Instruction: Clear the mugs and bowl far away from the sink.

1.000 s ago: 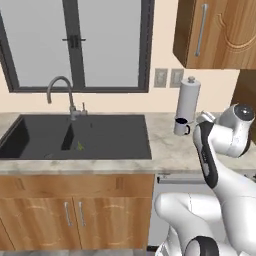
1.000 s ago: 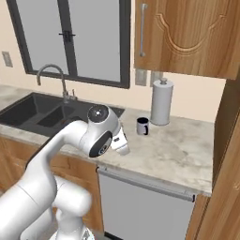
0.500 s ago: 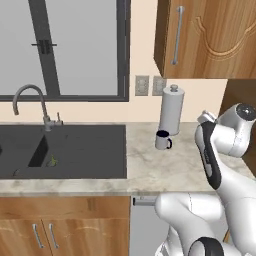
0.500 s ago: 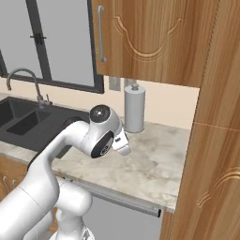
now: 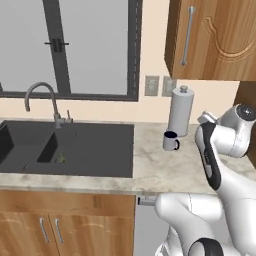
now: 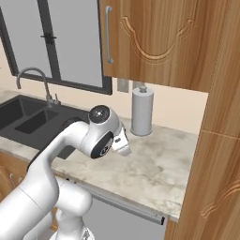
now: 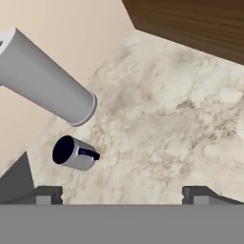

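The sink (image 5: 65, 147) runs off the left edge of the left base view, so its far basin is cut. In the right base view the arm covers the bench where the mug (image 5: 170, 141) stands. The gripper (image 7: 121, 193) shows just its tips, spread wide.

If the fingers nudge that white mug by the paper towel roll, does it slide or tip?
The white mug stands upright, squat, on smooth marble counter, so it probably slides rather than tips. It looks rigid and small, likely light. Its side handle may make it spin if pushed off-centre.
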